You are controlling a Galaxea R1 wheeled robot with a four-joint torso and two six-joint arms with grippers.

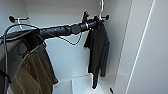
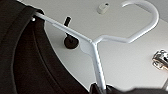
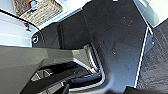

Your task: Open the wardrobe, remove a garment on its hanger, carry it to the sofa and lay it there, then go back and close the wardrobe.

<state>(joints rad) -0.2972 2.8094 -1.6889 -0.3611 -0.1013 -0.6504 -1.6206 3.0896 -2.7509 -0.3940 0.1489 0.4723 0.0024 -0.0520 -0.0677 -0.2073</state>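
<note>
The wardrobe (image 1: 140, 50) stands open, and the left claw (image 1: 96, 21) is clamped on the white hanger (image 2: 100, 50) carrying the black T-shirt (image 1: 98, 50), near a black hook (image 2: 71, 41) on the wardrobe's right side wall. This looks like the taking-out step; next the hanger must be carried clear of the wardrobe.

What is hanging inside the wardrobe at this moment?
A black T-shirt on a white hanger at the right, where the left gripper reaches, and an olive-brown jacket at the left. The hook of the jacket's own hanger shows.
</note>
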